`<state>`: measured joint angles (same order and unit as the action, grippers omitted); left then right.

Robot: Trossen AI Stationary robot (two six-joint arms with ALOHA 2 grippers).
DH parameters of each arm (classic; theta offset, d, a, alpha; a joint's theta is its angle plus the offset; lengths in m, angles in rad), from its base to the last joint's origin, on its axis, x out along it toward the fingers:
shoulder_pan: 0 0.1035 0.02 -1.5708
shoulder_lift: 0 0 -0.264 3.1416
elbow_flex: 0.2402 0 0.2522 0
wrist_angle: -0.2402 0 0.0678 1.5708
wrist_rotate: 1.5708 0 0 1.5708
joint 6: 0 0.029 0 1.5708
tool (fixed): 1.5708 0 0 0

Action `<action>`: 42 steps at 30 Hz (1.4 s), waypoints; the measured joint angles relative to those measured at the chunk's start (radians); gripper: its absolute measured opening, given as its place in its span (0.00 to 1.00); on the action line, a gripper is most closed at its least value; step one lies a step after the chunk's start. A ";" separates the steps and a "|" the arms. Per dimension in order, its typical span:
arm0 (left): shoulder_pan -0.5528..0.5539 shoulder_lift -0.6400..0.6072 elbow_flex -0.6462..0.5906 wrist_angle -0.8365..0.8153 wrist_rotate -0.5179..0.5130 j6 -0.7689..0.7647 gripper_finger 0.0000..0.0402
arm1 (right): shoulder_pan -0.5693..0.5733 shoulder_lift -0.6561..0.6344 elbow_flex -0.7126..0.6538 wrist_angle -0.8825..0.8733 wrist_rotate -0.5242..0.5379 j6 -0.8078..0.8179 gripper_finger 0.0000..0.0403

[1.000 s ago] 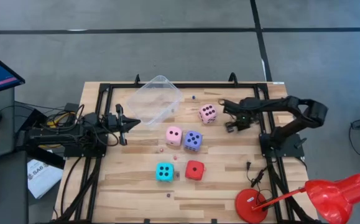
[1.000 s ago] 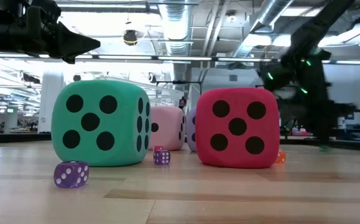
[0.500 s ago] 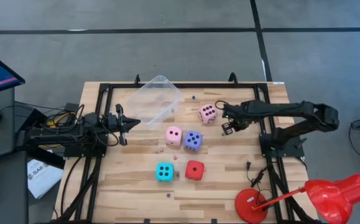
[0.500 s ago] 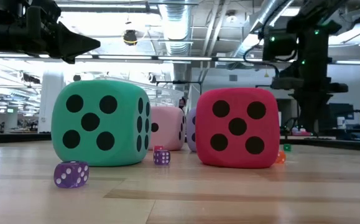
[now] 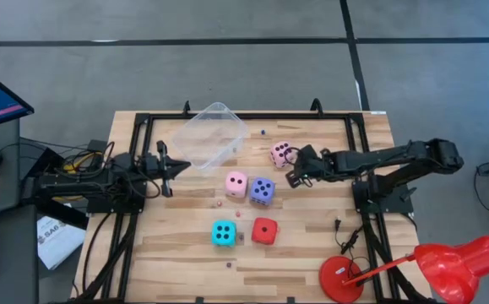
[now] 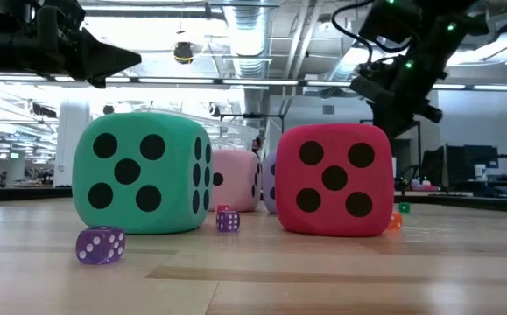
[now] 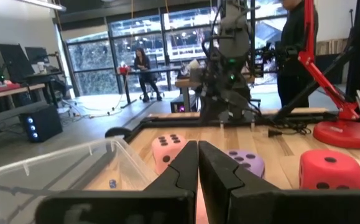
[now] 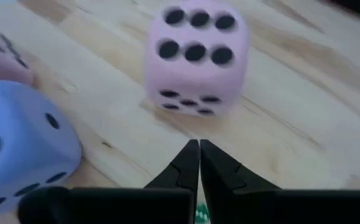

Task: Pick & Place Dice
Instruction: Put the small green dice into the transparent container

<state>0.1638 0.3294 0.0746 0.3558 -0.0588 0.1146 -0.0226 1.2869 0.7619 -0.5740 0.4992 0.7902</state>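
Since the last frame my right arm has swung in across the tabletop (image 5: 312, 253); its gripper (image 5: 293, 178) is now raised, just beside the far pink die (image 5: 281, 152), on the side toward the violet die (image 5: 262, 190). It was farther out toward the right edge before. Fingers (image 8: 178, 167) pressed together, nothing between them. From the right wrist the far pink die (image 8: 196, 58) is straight ahead of the fingertips, six pips up, not touched.

Tub (image 5: 210, 135): clear, lying tilted near the far left of the tabletop. No large die is in it. The left wrist shows one tiny blue die (image 7: 112, 183) through its wall (image 7: 61, 168); I can't tell whether it lies inside or behind.

Left gripper (image 5: 179, 166) hovers just beside the tub's near corner, unmoved, fingers (image 7: 181, 168) clenched, empty.

Dice, all on bare wood: near pink die (image 5: 236, 183) touching or almost touching the violet die at centre; cyan die (image 5: 223, 233) and red die (image 5: 264, 230) side by side nearer the front, a small gap between.

Clutter: tiny dice scattered about, one purple (image 6: 100, 244) in front of the cyan die (image 6: 139, 172), another (image 6: 228, 220) between cyan and red (image 6: 334, 179). Red lamp (image 5: 447, 266) at the front right corner. People visible in the room beyond, in the left wrist view.
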 joint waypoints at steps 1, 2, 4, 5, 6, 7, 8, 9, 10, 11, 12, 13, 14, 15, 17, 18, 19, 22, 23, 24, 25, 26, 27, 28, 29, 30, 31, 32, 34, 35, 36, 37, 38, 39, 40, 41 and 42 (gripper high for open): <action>0.000 0.000 0.000 0.010 0.000 0.000 0.01 | 0.004 0.004 0.001 0.014 0.000 -0.027 0.03; 0.000 0.000 0.000 0.019 0.001 0.000 0.01 | 0.008 0.006 0.000 0.011 0.000 -0.041 0.03; 0.000 0.000 0.000 0.034 0.001 0.000 0.01 | 0.011 0.006 0.000 0.003 0.000 -0.048 0.03; 0.000 0.000 0.000 0.038 0.001 0.000 0.01 | 0.011 0.006 0.000 0.002 0.000 -0.056 0.03; 0.000 0.000 0.000 0.043 0.002 0.000 0.01 | 0.010 0.006 0.000 -0.001 -0.001 -0.075 0.03; 0.000 0.000 0.000 0.046 0.002 0.000 0.01 | 0.009 0.006 0.000 -0.001 -0.001 -0.099 0.03; 0.000 0.000 0.000 0.046 0.002 0.000 0.01 | 0.004 0.006 0.000 -0.001 -0.003 -0.125 0.03; 0.000 0.000 0.000 0.045 0.002 0.000 0.01 | -0.003 0.006 0.000 -0.001 -0.012 -0.149 0.03; 0.000 0.000 0.000 0.044 0.002 0.000 0.01 | -0.010 0.006 0.000 -0.002 -0.028 -0.166 0.03; 0.000 0.000 0.000 0.044 0.002 0.000 0.01 | -0.017 0.006 0.000 -0.004 -0.038 -0.177 0.03; 0.000 0.000 0.000 0.045 0.002 0.000 0.01 | -0.020 0.006 0.000 -0.007 -0.048 -0.185 0.03; 0.000 0.000 0.000 0.045 0.002 0.000 0.01 | -0.021 0.006 0.000 -0.015 -0.053 -0.188 0.03; 0.000 0.000 0.000 0.044 0.002 0.000 0.01 | -0.017 0.006 0.000 -0.030 -0.053 -0.189 0.03; 0.000 0.000 0.000 0.045 0.002 0.000 0.01 | -0.012 0.006 0.000 -0.044 -0.053 -0.188 0.03; 0.000 0.000 0.000 0.045 0.001 0.000 0.01 | 0.004 0.006 0.000 -0.065 -0.053 -0.181 0.03; 0.000 0.000 0.000 0.044 0.001 0.000 0.01 | 0.013 0.006 0.000 -0.069 -0.053 -0.168 0.03; 0.000 0.000 0.000 0.043 0.001 0.000 0.01 | 0.024 0.006 0.000 -0.070 -0.053 -0.154 0.03; 0.000 0.000 0.000 0.042 -0.002 0.000 0.01 | 0.070 0.005 0.000 -0.070 -0.039 -0.105 0.03; 0.000 0.000 0.000 0.040 -0.002 0.000 0.01 | 0.092 0.007 -0.003 -0.066 -0.023 -0.081 0.03; 0.000 0.000 0.000 0.036 -0.002 0.000 0.01 | 0.114 0.009 -0.010 -0.053 -0.007 -0.057 0.03; 0.000 0.000 0.000 0.033 -0.002 0.000 0.01 | 0.133 0.010 -0.025 -0.032 0.002 -0.036 0.03; 0.000 0.000 0.000 0.028 -0.002 0.000 0.01 | 0.151 0.009 -0.044 -0.008 0.001 -0.022 0.03; 0.000 0.000 0.000 0.025 -0.002 0.000 0.01 | 0.166 0.008 -0.064 0.024 0.000 -0.014 0.03; 0.000 0.000 0.000 0.022 -0.002 0.000 0.01 | 0.180 0.008 -0.083 0.054 0.000 -0.003 0.03; 0.000 0.000 0.000 0.018 -0.001 0.000 0.01 | 0.190 0.008 -0.098 0.067 -0.003 0.010 0.03; 0.000 0.003 0.000 0.018 -0.001 0.000 0.01 | 0.197 0.008 -0.111 0.071 -0.009 0.025 0.03; 0.000 0.006 0.000 0.019 -0.001 0.000 0.01 | 0.201 0.008 -0.119 0.073 -0.026 0.039 0.03; 0.000 0.007 0.000 0.017 -0.001 0.000 0.01 | 0.200 0.008 -0.126 0.074 -0.043 0.045 0.03; 0.000 0.007 0.000 0.018 -0.001 0.008 0.01 | 0.193 0.008 -0.138 0.070 -0.076 0.043 0.02; 0.000 0.007 0.000 0.018 -0.001 0.008 0.01 | 0.185 0.008 -0.142 0.066 -0.088 0.033 0.02; 0.000 0.007 0.000 0.019 -0.001 0.008 0.01 | 0.174 0.008 -0.143 0.062 -0.101 0.013 0.02; 0.000 0.007 0.000 0.018 -0.001 0.008 0.01 | 0.160 0.008 -0.143 0.061 -0.120 -0.008 0.01; 0.000 0.007 0.000 0.018 -0.001 0.008 0.01 | 0.141 0.007 -0.143 0.059 -0.141 -0.034 0.01; 0.000 0.007 0.000 0.018 -0.001 0.008 0.01 | 0.121 0.003 -0.143 0.059 -0.164 -0.058 0.01; 0.000 0.007 0.000 0.018 -0.001 0.008 0.01 | 0.097 -0.003 -0.143 0.059 -0.185 -0.084 0.01; 0.000 0.007 0.000 0.018 -0.001 0.008 0.01 | 0.071 -0.008 -0.143 0.062 -0.203 -0.109 0.01; 0.000 0.007 0.000 0.018 -0.001 0.008 0.01 | 0.047 -0.012 -0.143 0.061 -0.218 -0.134 0.01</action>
<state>0.1642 0.3363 0.0750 0.3737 -0.0597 0.1223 0.0244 1.2746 0.6186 -0.5134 0.2814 0.6564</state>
